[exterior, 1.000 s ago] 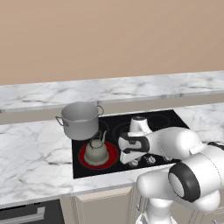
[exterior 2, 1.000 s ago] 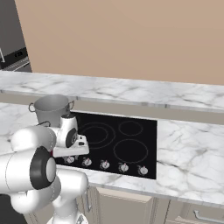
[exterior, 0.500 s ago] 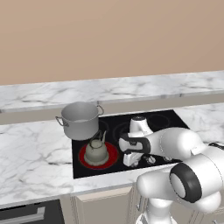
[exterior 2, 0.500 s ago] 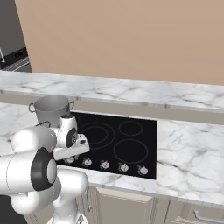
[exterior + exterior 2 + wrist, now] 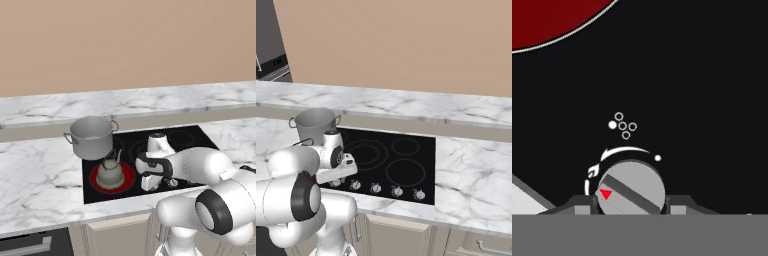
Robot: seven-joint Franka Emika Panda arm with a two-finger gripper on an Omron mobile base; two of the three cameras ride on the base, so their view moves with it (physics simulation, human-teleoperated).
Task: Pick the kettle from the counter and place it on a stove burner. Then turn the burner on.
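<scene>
The olive-grey kettle [image 5: 110, 172] stands upright on the front-left stove burner [image 5: 128, 181], which glows red around its base; a red arc of that burner [image 5: 547, 20] fills the hand view's top left. To the kettle's right, my gripper [image 5: 149, 184] points down at the cooktop's front edge. In the hand view the gripper [image 5: 631, 202] is shut on a round grey control knob [image 5: 632, 186], one fingertip [image 5: 582, 204] against each side. The knob's bar lies diagonal, with a red triangle at its lower left. The white marbled counter [image 5: 40, 170] lies left of the cooktop.
A steel two-handled pot [image 5: 91, 136] stands just behind the kettle, at the cooktop's back left. Four more knobs [image 5: 376, 188] run along the front of the black cooktop [image 5: 406, 165]. A raised marble ledge [image 5: 150, 100] and a tan wall lie behind.
</scene>
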